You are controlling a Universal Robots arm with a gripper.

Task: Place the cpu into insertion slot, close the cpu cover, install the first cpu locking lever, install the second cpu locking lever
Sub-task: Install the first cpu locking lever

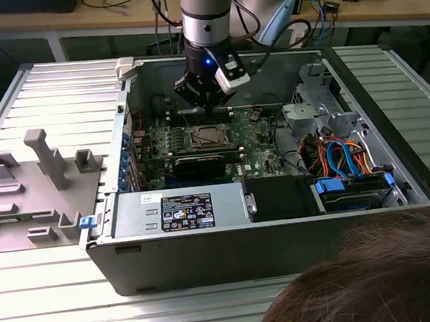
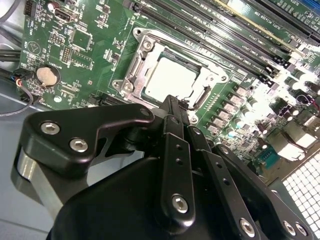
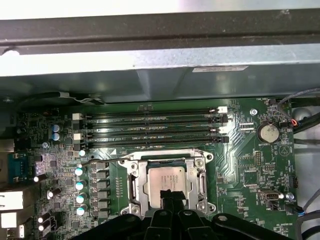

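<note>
Nearest in the exterior view, at the lower right of the frame, is a person's hair [image 1: 371,283]. Beyond it the open computer case [image 1: 208,249] lies on the slatted metal bench [image 1: 57,100], with a grey fixture block [image 1: 41,174] at the left of the frame.

Inside the case, the motherboard [image 1: 255,138] lies flat, and the cpu [image 1: 207,138] sits in its socket near the frame's centre. The cpu cover [image 3: 134,186] appears closed down around it: in both wrist views the silvery frame lies flat, its square window showing the chip's dull metal top [image 2: 170,80].

The claw [image 1: 208,107] hangs above the board at the far edge of the socket, in the upper middle of the exterior view. In the first wrist view its black fingertips [image 3: 172,196] are pressed together with nothing between them, and overlap the lower edge of the cpu, which lies just above them in that frame. Whether the tip touches the chip or hovers over it I cannot tell. A thin wire lever [image 3: 107,159] runs along the socket's upper left, beside the memory slots [image 3: 150,127].
</note>
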